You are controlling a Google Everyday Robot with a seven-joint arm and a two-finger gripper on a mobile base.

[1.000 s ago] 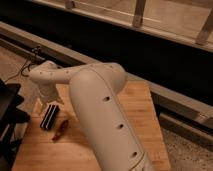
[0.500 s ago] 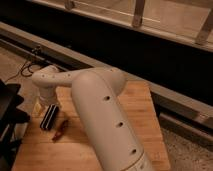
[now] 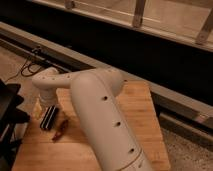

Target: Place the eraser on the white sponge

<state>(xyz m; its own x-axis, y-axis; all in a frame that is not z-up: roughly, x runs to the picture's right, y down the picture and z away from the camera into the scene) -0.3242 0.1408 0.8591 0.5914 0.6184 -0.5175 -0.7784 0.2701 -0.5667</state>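
In the camera view, the arm (image 3: 102, 117) had sunk a touch lower over the wooden surface (image 3: 132, 112) than half a second earlier, while the eraser (image 3: 49, 118) had not budged. It sat upright-looking near the left edge, directly under the wrist, with the red chili (image 3: 60, 129) just beside it on the right. The pincer (image 3: 49, 106) was down at the eraser's top end, tucked beneath the wrist, and whether it was spread or pinching the block I could not tell. A pale patch (image 3: 37, 111) peeked out just left of the eraser, but what it was remained uncertain. By my reading, the placing was not yet done and the drop looked like settling in for the grasp.
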